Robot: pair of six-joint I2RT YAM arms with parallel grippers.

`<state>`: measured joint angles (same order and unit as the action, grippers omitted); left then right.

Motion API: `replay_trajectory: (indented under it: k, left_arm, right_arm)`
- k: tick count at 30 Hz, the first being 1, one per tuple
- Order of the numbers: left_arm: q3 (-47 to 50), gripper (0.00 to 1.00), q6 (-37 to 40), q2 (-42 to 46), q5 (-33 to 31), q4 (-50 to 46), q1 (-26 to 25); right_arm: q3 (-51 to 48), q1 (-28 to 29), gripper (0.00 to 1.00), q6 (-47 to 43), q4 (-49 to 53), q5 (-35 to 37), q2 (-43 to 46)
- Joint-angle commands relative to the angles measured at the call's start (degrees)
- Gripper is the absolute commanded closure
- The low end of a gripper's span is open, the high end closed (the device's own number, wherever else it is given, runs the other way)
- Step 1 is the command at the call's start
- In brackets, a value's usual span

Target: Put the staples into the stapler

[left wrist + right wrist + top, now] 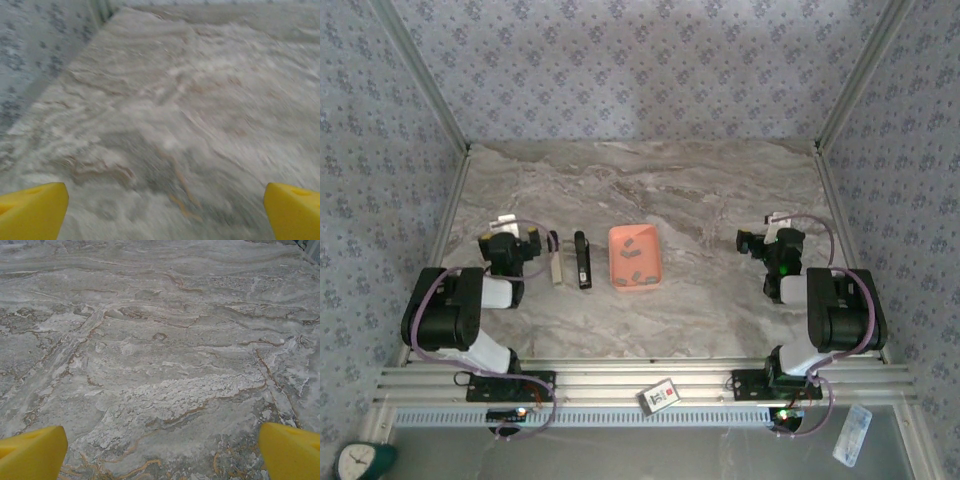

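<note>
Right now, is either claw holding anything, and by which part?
Nothing is held. The left claw and right claw both stand open over bare tabletop; the staples lie untouched in the orange tray.

We saw a grey marbled table (720, 190). On it lay a black stapler (582, 259), a pale narrow object (556, 262) just beside it, and a salmon tray (614, 258).

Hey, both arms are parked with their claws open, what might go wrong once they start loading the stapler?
The staples are small strips lying loose in the walled orange tray; a wide claw may fumble them or shove the tray. The stapler lies right beside the left arm, next to a pale bar, so the left claw could knock either askew while reaching.
</note>
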<state>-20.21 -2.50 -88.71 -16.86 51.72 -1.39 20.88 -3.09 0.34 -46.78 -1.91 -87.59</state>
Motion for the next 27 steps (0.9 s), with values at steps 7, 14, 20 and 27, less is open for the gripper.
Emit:
replay_trajectory:
  k: [7,14,20,27]
  left_arm:
    - [-1.9,0.0,-2.0,1.0,-0.4,-2.4,0.1]
    - [-1.9,0.0,-1.9,1.1,-0.5,-2.4,0.1]
    - [-1.9,0.0,-1.9,1.0,-0.5,-2.3,0.1]
    - [-1.9,0.0,-1.6,0.8,1.6,-2.3,0.5]
  right_arm:
    - [1.0,0.1,0.0,-1.2,-1.3,0.4,-0.1]
    - [1.0,0.1,0.0,-1.2,-1.3,0.5,-0.2]
    - [1.0,0.1,0.0,-1.2,-1.3,0.5,-0.1]
    - [1.0,-0.1,0.0,-1.2,-1.3,0.4,-0.1]
